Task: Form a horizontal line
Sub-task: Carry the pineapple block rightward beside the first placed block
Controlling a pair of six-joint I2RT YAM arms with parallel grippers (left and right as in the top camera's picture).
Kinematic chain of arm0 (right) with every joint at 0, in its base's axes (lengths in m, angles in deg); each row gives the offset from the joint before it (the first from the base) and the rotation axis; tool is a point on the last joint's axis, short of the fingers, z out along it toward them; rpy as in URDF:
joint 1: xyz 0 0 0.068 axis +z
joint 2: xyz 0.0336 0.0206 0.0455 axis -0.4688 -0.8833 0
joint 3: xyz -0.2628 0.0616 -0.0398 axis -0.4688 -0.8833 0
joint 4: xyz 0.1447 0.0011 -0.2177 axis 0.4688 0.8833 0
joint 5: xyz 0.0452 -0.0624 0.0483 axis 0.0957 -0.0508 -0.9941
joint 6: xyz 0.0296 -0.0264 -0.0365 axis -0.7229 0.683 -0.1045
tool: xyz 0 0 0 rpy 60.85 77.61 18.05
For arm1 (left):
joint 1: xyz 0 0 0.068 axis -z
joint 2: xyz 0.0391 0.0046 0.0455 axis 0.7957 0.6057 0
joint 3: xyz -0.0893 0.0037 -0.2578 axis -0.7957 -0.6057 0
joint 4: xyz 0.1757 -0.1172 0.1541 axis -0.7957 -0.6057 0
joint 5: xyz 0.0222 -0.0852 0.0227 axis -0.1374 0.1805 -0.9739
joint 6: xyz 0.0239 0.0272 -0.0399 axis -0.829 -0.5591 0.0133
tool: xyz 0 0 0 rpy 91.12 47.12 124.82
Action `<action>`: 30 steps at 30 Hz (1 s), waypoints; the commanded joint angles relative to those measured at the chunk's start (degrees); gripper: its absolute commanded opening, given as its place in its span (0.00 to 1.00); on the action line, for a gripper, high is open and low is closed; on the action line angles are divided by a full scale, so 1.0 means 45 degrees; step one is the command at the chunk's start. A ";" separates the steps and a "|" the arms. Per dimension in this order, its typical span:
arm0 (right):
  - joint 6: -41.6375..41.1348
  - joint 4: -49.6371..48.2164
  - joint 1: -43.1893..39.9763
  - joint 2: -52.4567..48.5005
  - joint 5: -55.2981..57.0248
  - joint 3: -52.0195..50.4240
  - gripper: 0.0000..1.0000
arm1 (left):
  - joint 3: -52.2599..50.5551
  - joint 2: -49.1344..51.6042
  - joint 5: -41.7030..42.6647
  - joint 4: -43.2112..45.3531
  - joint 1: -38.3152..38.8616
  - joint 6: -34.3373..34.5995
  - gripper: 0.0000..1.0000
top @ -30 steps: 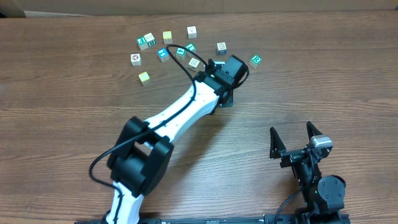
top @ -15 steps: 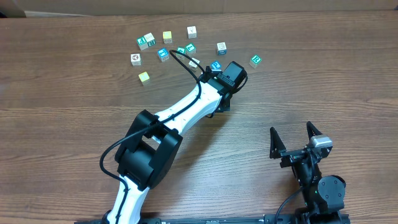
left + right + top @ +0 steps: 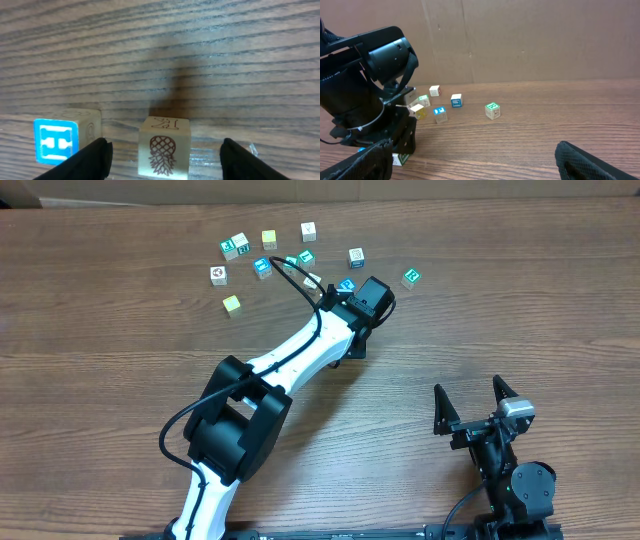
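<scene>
Small wooden cubes lie scattered at the back of the table; no straight row of four shows. My left gripper (image 3: 356,298) (image 3: 167,167) is open and low over the table. A pale cube with a brown pineapple picture (image 3: 164,147) stands between its fingers, touching neither. A blue cube with a white letter H (image 3: 56,141) (image 3: 346,284) sits just outside the left finger. A white cube with a grey picture (image 3: 313,279) lies close by, and a teal-green cube (image 3: 411,276) is off to the right. My right gripper (image 3: 478,415) (image 3: 480,170) is open and empty near the front edge.
More loose cubes lie behind: a blue one (image 3: 262,267), teal ones (image 3: 306,256), a yellow one (image 3: 269,238), another yellow one (image 3: 231,303), and white ones (image 3: 308,230) (image 3: 356,257) (image 3: 218,274). The left arm (image 3: 290,360) crosses the table's middle.
The left wrist has dropped slightly toward the table, and the blue H cube has come into view beside it. The right arm has not moved.
</scene>
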 commanded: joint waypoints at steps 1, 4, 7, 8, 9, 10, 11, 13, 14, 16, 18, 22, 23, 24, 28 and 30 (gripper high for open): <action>-0.0044 -0.0083 0.0053 0.0044 0.0146 -0.0131 1.00 | 0.1180 -0.0233 -0.0262 -0.0321 -0.0136 -0.0583 0.68; -0.0044 -0.0083 0.0053 0.0044 0.0151 -0.0131 1.00 | 0.1792 -0.0262 -0.0112 -0.0486 -0.0097 -0.0695 0.63; -0.0044 -0.0083 0.0053 0.0044 0.0146 -0.0131 1.00 | 0.1851 -0.0257 0.0457 -0.0447 0.0039 -0.0709 0.35; -0.0044 -0.0083 0.0053 0.0044 0.0151 -0.0131 1.00 | 0.1841 -0.0238 0.0806 -0.0466 0.0087 -0.0709 0.24; -0.0044 -0.0083 0.0053 0.0044 0.0146 -0.0131 1.00 | 0.1836 -0.0185 0.1054 -0.0476 0.0136 -0.0709 0.11; -0.0044 -0.0083 0.0053 0.0044 0.0151 -0.0131 1.00 | 0.1826 -0.0131 0.1345 -0.0481 0.0199 -0.0709 0.04; -0.0044 -0.0083 0.0053 0.0044 0.0146 -0.0131 1.00 | 0.1812 -0.0019 0.1515 -0.0471 0.0243 -0.0699 0.04; -0.0044 -0.0083 0.0053 0.0044 0.0146 -0.0131 1.00 | 0.1807 0.0228 0.1535 -0.0481 0.0340 -0.0612 0.04; -0.0044 -0.0083 0.0053 0.0044 0.0146 -0.0131 1.00 | 0.1797 0.0325 0.1535 -0.0486 0.0379 -0.0612 0.04; -0.0044 -0.0083 0.0053 0.0044 0.0151 -0.0131 1.00 | 0.1787 0.0685 0.1525 -0.0495 0.0505 -0.0612 0.04; -0.0044 -0.0083 0.0053 0.0044 0.0146 -0.0131 1.00 | 0.1787 0.0865 0.1486 -0.0466 0.0520 -0.0612 0.04; -0.0044 -0.0083 0.0053 0.0044 0.0151 -0.0131 1.00 | 0.1787 0.1263 0.1239 -0.0500 0.0515 -0.0612 0.04; -0.0044 -0.0083 0.0053 0.0044 0.0151 -0.0131 1.00 | 0.1787 0.1375 0.1137 -0.0515 0.0515 -0.0612 0.04; -0.0044 -0.0083 0.0053 0.0044 0.0151 -0.0131 1.00 | 0.1787 0.1520 0.1059 -0.0510 0.0515 -0.0617 0.04; -0.0044 -0.0083 0.0053 0.0044 0.0151 -0.0131 1.00 | 0.1787 0.1889 0.0957 -0.0369 0.0413 -0.0612 0.04; -0.0044 -0.0083 0.0053 0.0044 0.0151 -0.0131 1.00 | 0.1792 0.1885 0.0952 -0.0384 0.0325 -0.0617 0.04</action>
